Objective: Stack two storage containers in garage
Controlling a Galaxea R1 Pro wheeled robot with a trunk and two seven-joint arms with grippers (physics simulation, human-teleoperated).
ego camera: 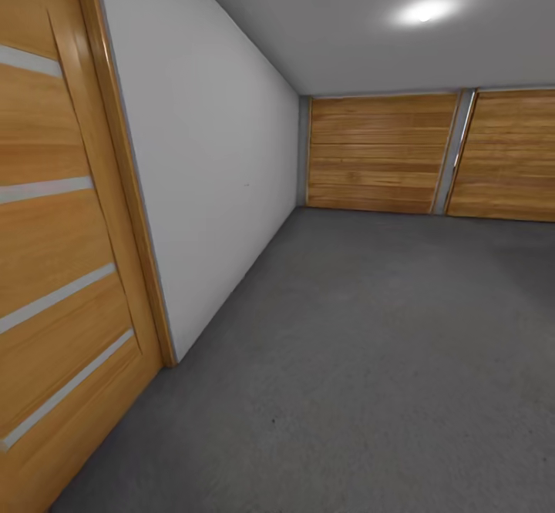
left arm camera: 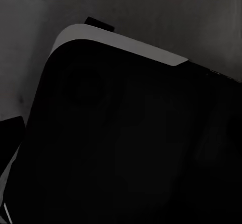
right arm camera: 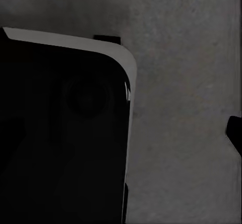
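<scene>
The two storage containers are out of view. I am in the garage: dark grey concrete floor runs ahead beside a plain white wall. The left wrist view has one dark fingertip at the picture's edge, over my own black base with its light rim. Another dark fingertip sits at the edge of the right wrist view, above bare concrete floor. Each fingertip stands far out to the side with nothing against it, so both grippers look open and hold nothing.
A wooden door with pale stripes stands shut close on my left. Two wooden garage doors close off the far end. A ceiling spotlight glows above. Open floor stretches ahead and to the right.
</scene>
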